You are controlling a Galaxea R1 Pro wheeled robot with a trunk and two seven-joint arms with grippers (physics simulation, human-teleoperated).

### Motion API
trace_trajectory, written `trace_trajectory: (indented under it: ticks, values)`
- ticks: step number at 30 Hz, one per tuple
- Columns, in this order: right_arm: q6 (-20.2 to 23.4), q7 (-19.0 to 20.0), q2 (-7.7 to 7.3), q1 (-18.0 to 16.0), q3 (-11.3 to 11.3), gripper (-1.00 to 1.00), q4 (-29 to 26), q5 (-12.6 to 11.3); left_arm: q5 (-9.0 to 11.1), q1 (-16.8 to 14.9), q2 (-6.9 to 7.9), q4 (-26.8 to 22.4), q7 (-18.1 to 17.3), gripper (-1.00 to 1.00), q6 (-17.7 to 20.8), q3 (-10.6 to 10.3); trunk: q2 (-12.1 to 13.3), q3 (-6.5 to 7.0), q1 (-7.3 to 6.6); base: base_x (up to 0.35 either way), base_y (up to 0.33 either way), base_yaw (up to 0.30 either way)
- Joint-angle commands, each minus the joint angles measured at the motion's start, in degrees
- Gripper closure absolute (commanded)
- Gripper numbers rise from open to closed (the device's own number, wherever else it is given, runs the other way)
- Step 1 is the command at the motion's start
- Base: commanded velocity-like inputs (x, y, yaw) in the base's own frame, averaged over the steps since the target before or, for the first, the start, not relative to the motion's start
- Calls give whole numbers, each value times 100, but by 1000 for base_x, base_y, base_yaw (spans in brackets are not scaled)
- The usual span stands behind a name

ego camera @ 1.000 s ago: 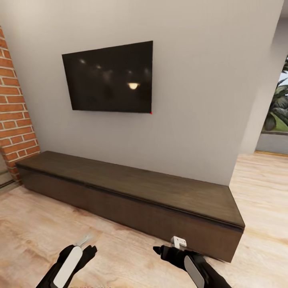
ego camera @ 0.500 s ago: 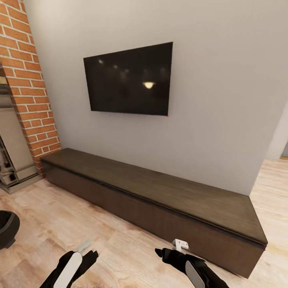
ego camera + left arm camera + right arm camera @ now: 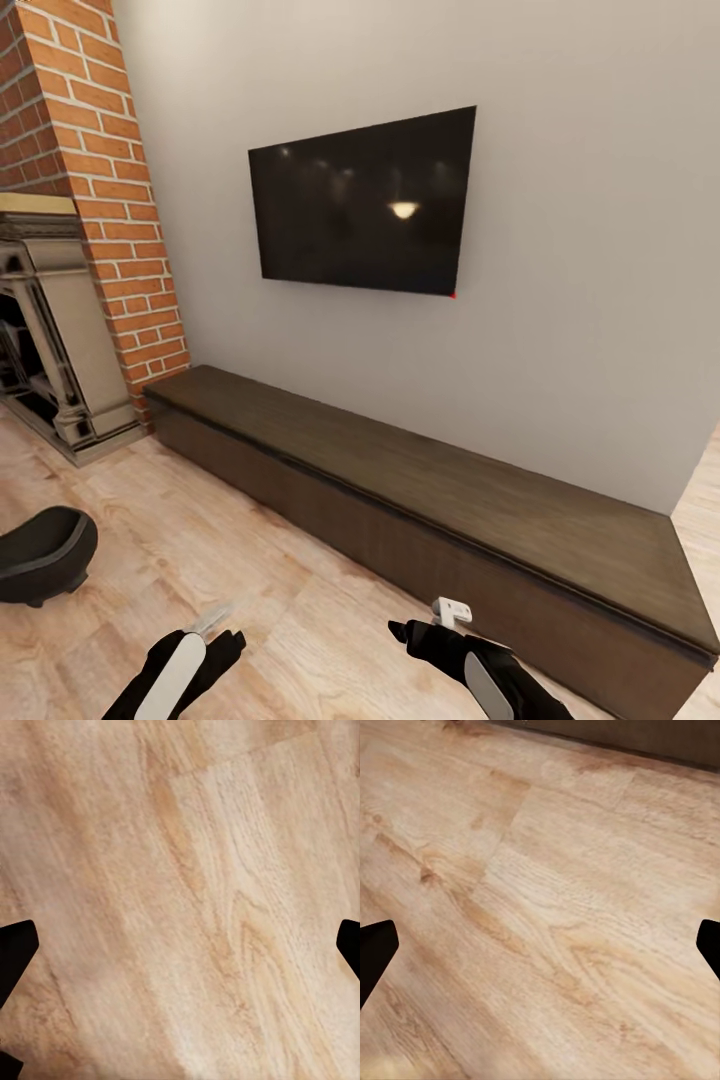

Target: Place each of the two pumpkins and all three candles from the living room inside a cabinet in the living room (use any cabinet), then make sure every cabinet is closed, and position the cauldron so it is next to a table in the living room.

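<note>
The long, low dark brown cabinet (image 3: 440, 500) is seen standing against the grey wall (image 3: 590, 300) below a dark television (image 3: 365, 205), with its flat fronts shut flush. Compared with the picture of half a second ago, the whole head view has swung leftward, so the cabinet and television are now placed further right in the picture; this is a turn of the camera, not a move of the furniture. More of the brick column (image 3: 110, 200) is now shown, and a stone-coloured fireplace surround (image 3: 55, 330) has come into view beside it. The black cauldron (image 3: 40, 555) is seen resting on the wooden floor (image 3: 230, 540) at the left edge, well apart from the cabinet, and more of its rim and body is shown than before. The left gripper (image 3: 215, 625) and the right gripper (image 3: 405, 630) are held low over the floor, apart from each other, in much the same places in the picture as before. In each wrist view bare floorboards are seen between widely parted dark fingers (image 3: 15, 952) (image 3: 375, 949), and nothing is held by either.
</note>
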Motion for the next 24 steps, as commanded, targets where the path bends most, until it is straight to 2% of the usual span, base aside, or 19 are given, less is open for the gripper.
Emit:
trace_trajectory:
  ticks: [1, 7, 24]
  values:
    - [20, -3, -3, -2, 12, -100, -7, -32, 52, -3, 7, -9, 52, -100, 0, -25, 39, 11, -24, 0, 0, 43]
    - [21, 0, 2, -2, 14, -100, -7, -30, 52, -3, 0, -7, 54, -100, 0, -25, 279, 116, -155, 0, 0, 74]
    - [22, -12, 21, -2, 15, -100, -5, -29, 61, -3, -15, -5, 55, -100, 0, -51, 961, 421, -529, 0, 0, 267]
